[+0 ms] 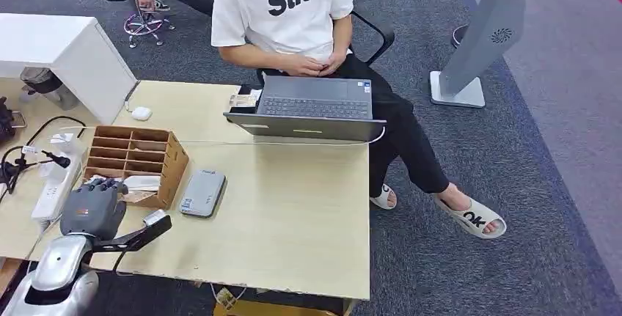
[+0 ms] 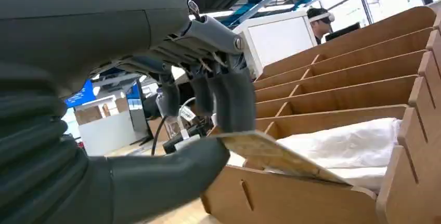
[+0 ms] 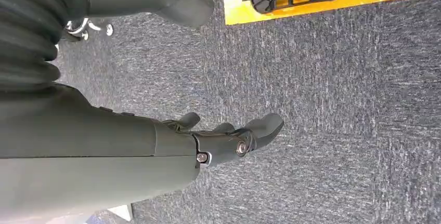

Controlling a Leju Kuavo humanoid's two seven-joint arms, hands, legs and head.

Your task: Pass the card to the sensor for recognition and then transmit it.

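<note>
Pinching a thin tan patterned card [image 2: 270, 154] btwn thumb and dark fingers [image 2: 234, 102], the left hand [image 1: 92, 207] sits at the near edge of the brown slotted cardboard organiser box [image 1: 136, 160], w/ the card's far end lying in the nearest slot beside a white folded packet [image 2: 348, 138]. Judging by that, the card is being lifted out of storage. The flat grey sensor box [image 1: 203, 193] lies just right of the organiser on the pale wooden table [image 1: 293, 213], prob. so the swipe is short. A person in a white T-shirt [image 1: 282, 8] sits far side behind a grey laptop [image 1: 312, 107], likely the receiver. Right hand [image 3: 229, 138] hangs over carpet, fingers loosely apart, holding nothing.
</note>
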